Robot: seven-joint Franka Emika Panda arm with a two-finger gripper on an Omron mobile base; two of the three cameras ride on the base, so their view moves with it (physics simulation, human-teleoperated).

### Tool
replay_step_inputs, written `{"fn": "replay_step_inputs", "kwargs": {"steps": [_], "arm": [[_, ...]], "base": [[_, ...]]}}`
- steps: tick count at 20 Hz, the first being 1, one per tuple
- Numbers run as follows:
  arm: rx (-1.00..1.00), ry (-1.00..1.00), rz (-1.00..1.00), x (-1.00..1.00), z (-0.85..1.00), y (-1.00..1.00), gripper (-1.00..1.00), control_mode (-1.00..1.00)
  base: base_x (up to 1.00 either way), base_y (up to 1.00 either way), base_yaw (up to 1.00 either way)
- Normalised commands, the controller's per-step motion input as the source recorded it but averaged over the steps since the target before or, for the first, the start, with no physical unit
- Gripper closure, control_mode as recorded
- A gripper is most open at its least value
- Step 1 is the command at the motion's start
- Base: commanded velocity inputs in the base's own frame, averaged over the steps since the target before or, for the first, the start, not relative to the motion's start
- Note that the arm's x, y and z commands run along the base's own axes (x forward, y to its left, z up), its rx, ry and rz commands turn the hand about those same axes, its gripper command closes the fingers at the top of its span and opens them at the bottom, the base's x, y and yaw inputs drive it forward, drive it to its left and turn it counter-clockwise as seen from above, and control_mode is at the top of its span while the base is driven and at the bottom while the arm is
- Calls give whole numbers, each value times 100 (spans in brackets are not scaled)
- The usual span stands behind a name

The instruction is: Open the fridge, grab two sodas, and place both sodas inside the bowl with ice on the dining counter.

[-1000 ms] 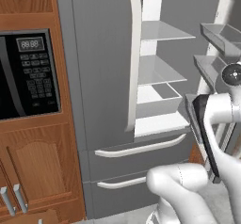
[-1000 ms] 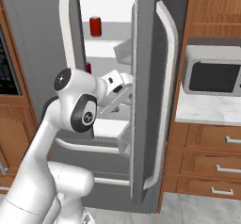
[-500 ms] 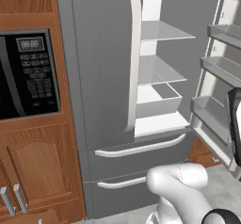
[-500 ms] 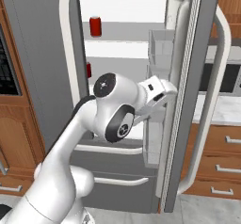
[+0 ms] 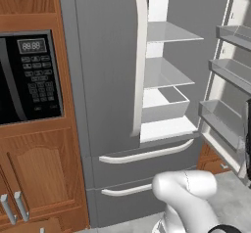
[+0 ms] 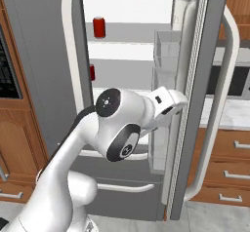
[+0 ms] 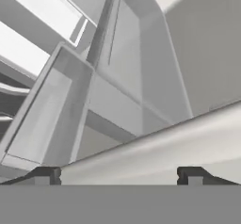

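One fridge (image 6: 44, 55) door has swung wider since before, and the gripper (image 7: 117, 173) now gapes open.

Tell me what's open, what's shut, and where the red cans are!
Right fridge door: swung open.
Left fridge door: shut.
Lower drawers: shut.
Upper soda can: upright on a shelf.
Lower soda can: one shelf lower, half hidden.
End effector: open, holding nothing.
Microwave: door shut.

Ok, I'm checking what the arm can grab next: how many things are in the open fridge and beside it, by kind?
Red soda cans in the fridge: 2, one on the upper shelf, one partly hidden behind the left door
Microwaves: 2
Total: 4
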Motion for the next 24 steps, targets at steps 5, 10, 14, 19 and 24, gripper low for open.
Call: {"fn": "replay_step_inputs", "kwargs": {"steps": [5, 10, 14, 19, 24], "arm": [[0, -9, 8, -53, 0, 61, -100, -100], [5, -3, 3, -5, 0, 95, -100, -100], [9, 0, 0, 2, 0, 100, -100, -100], [14, -2, -1, 2, 12, 99, -100, -100], [23, 0, 0, 0, 23, 80, -100, -100]], "base": [[0, 0, 0], [0, 0, 0], [0, 0, 0], [0, 0, 0], [0, 0, 0]]}}
